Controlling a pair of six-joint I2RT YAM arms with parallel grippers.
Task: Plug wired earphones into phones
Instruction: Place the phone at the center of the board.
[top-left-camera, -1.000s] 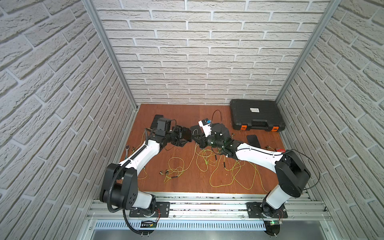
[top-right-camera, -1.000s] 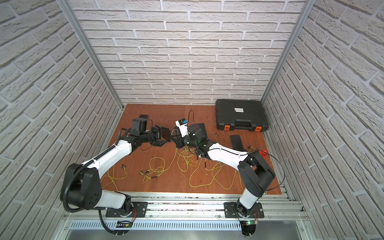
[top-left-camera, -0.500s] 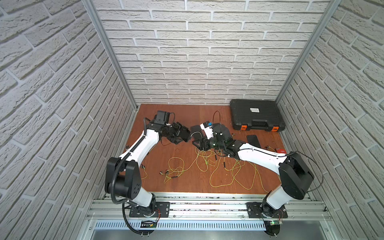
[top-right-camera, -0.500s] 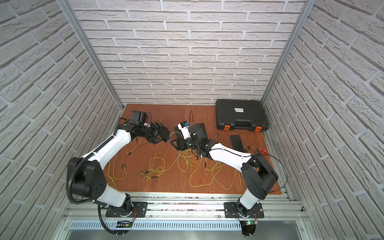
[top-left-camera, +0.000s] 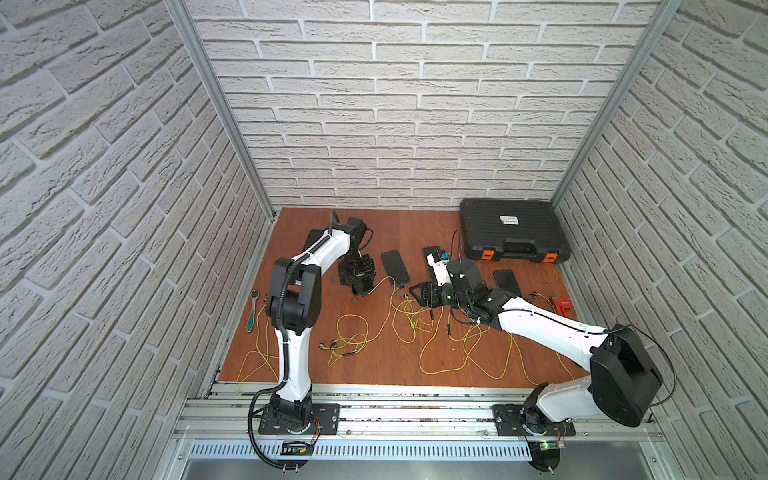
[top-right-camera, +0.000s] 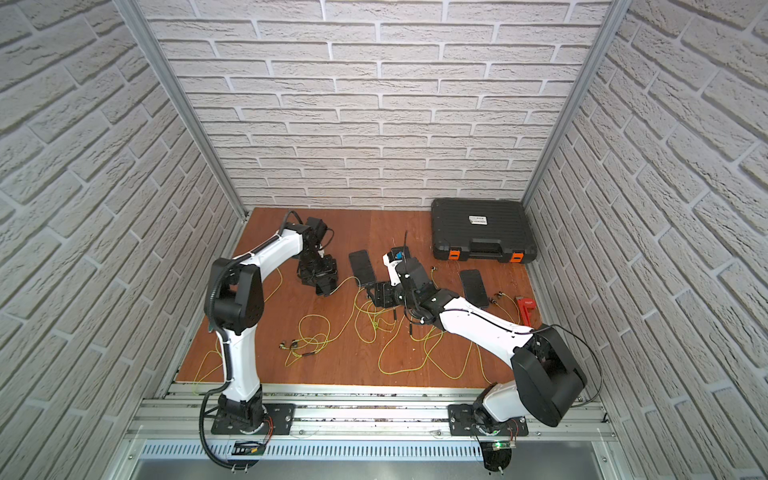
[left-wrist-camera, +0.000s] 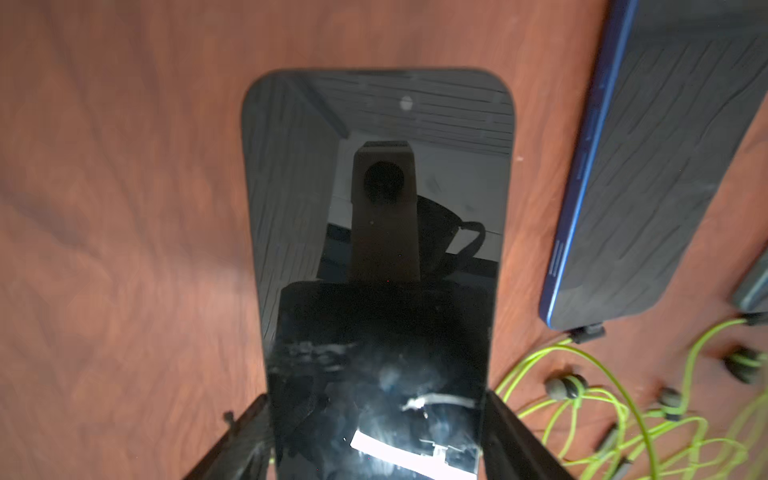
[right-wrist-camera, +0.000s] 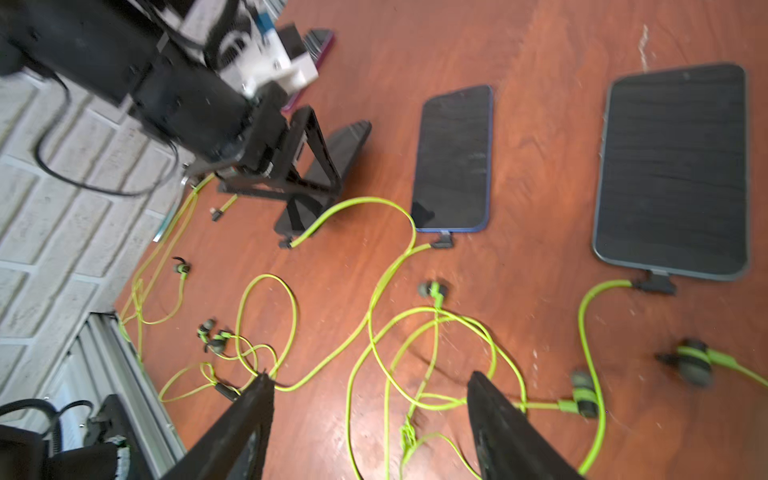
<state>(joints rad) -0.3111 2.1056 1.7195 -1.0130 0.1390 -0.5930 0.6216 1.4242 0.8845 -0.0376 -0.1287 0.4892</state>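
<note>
**Left hand** (left-wrist-camera: 376, 397): fingers (left-wrist-camera: 245, 440) spread wide, one against each long edge of the gripped phone (left-wrist-camera: 374, 249), which is screen up. Whether it is lifted off the counter (left-wrist-camera: 124, 208) cannot be told. Both top views show this phone's near end sticking out from beneath the hand. The right wrist view shows a dark plug (right-wrist-camera: 285, 243) at its near end; seated or not is unclear.

**Right hand** (right-wrist-camera: 370, 376): fingers well apart with nothing between them, poised over loose loops of the wired earphones (right-wrist-camera: 365, 200) and an earbud (right-wrist-camera: 432, 289).

**Blue-edged phone** (right-wrist-camera: 453, 158): flat on the counter just beside the gripped phone, with a plug at its near end.

**Grey-rimmed phone** (right-wrist-camera: 673, 170): flat, plug seated. In both top views it is half covered by the right wrist.

**Fourth phone** (top-left-camera: 507, 282): beside the right forearm, seen in the top views only.

**Fifth phone** (top-left-camera: 311, 243): mostly hidden behind the left arm.

**Margins:**
- Black tool case (top-left-camera: 513, 232) in the back right corner.
- Ratchet wrench (top-left-camera: 252, 311) near the left edge.
- Red tool (top-left-camera: 561, 305) near the right edge.
- Bare wood lies along the back wall between the left arm and the case.
- Cords trail to the front edge.
- Both wrist views are blurred at their borders.
</note>
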